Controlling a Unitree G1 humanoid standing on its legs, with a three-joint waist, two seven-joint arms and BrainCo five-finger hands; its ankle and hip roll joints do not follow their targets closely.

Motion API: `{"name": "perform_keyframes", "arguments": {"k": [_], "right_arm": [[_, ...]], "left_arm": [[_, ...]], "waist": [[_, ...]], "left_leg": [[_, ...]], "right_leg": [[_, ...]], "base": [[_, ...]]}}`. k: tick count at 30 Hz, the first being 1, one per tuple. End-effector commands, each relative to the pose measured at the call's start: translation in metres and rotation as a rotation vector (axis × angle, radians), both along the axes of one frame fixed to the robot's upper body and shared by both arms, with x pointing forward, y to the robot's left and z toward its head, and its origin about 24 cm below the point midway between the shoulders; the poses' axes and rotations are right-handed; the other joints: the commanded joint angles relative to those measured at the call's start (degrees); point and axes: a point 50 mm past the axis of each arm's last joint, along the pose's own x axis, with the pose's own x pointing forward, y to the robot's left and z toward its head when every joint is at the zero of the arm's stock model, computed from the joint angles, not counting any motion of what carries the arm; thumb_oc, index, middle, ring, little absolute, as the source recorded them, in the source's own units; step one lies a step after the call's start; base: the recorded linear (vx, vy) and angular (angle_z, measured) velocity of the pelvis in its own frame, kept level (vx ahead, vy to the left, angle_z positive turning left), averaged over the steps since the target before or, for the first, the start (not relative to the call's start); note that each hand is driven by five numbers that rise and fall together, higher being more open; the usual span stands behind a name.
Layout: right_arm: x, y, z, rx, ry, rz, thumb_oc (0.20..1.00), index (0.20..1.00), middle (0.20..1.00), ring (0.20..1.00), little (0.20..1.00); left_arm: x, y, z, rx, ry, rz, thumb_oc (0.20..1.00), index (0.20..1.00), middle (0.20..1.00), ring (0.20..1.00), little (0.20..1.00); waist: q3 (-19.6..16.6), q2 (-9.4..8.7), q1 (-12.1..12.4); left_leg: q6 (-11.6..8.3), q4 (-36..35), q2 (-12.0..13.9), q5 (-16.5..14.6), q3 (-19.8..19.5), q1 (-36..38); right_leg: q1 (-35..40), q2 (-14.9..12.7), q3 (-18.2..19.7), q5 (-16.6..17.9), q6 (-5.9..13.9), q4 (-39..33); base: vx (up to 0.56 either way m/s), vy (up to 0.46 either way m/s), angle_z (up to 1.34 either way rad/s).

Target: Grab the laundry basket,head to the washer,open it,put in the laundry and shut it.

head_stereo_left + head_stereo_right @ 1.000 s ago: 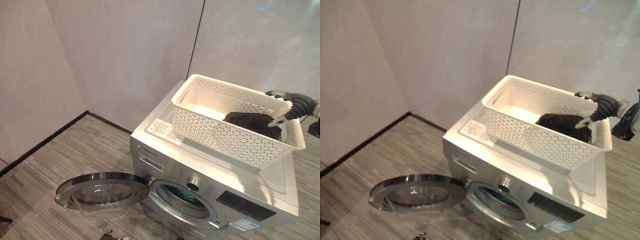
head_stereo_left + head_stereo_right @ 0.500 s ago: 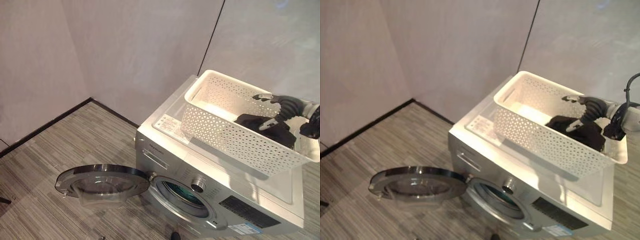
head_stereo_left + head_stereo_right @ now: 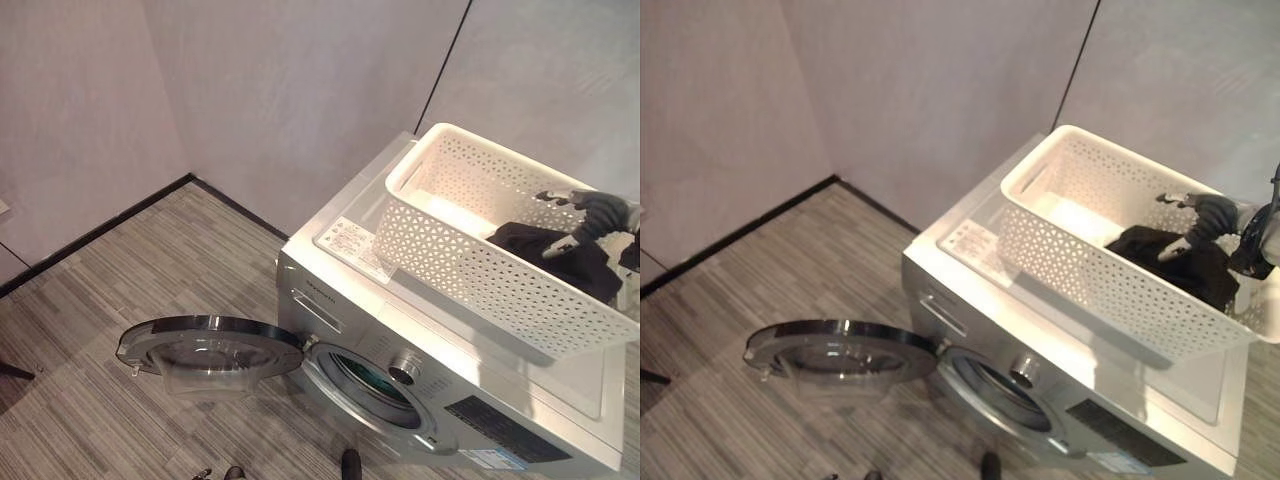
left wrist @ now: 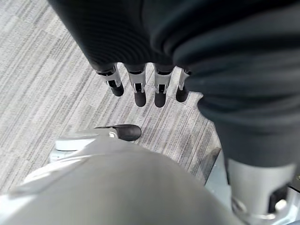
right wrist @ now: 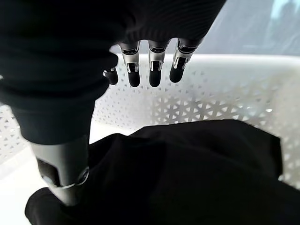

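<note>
Against the pale wall panels [image 3: 300,90], on a grey wood-grain floor [image 3: 140,270], stands a silver front-loading washing machine [image 3: 400,340]. Its round glass door [image 3: 208,352] is swung fully open to the machine's left and hangs over the floor, baring the dark drum opening [image 3: 368,380], with a control knob [image 3: 405,368] just above and to the right of it. A printed label sheet [image 3: 352,240] lies on the washer's top near its left edge.

On top of the washer sits a white perforated plastic laundry basket [image 3: 460,265], set at an angle, its right end reaching out past the machine's right side. Inside the basket, toward its right end, lies a crumpled black garment [image 3: 1175,262] against the white bottom.

Over that end of the basket is the right hand [image 3: 1210,215], inside the rim and just above the garment. From the right wrist view its fingers [image 5: 152,70] are straight and relaxed, spread apart above the black cloth with the thumb set near it, and they close on nothing.

Down beside the washer, the left hand [image 4: 140,79] hangs over the floor with fingers straight and loose, holding nothing.
</note>
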Motion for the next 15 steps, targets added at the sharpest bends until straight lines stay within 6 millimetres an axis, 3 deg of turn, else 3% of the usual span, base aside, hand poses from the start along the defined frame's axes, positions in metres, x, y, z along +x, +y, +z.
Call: {"name": "perform_keyframes", "arguments": {"k": [1, 10, 15], "right_arm": [[0.011, 0.006, 0.025, -0.036, -0.093, 0.006, 1.0, 1.0, 1.0, 1.0, 1.0], [0.019, 0.019, 0.0, -0.06, 0.016, 0.049, 1.0, 1.0, 1.0, 1.0, 1.0], [0.014, 0.007, -0.022, -0.188, 0.145, 0.016, 1.0, 1.0, 1.0, 1.0, 1.0]], "left_arm": [[0.013, -0.008, 0.0, -0.038, -0.032, -0.039, 1.0, 1.0, 1.0, 1.0, 1.0], [0.028, -0.009, 0.004, -0.047, -0.092, -0.04, 1.0, 1.0, 1.0, 1.0, 1.0], [0.044, -0.009, 0.009, -0.056, -0.157, -0.02, 1.0, 1.0, 1.0, 1.0, 1.0]], "waist": [[1.63, -4.17, 1.73], [4.29, -3.86, 2.01], [6.22, -3.61, 1.97]], "left_leg": [[2.15, 0.34, -0.55, -0.61, 0.45, 3.93], [1.97, 0.34, 0.09, 1.37, 0.01, 1.11], [1.68, 0.34, 0.75, 3.1, -0.49, -1.11]], "right_leg": [[-2.12, -0.83, 0.57, -0.58, 1.19, 1.85], [-5.12, 0.11, 0.88, -0.27, 0.85, 2.05], [-7.14, 0.61, 0.74, 0.18, 0.64, 1.92]], "base": [[0.0, 0.0, 0.0], [0.0, -0.003, 0.0], [-0.02, -0.036, 0.01]]}}
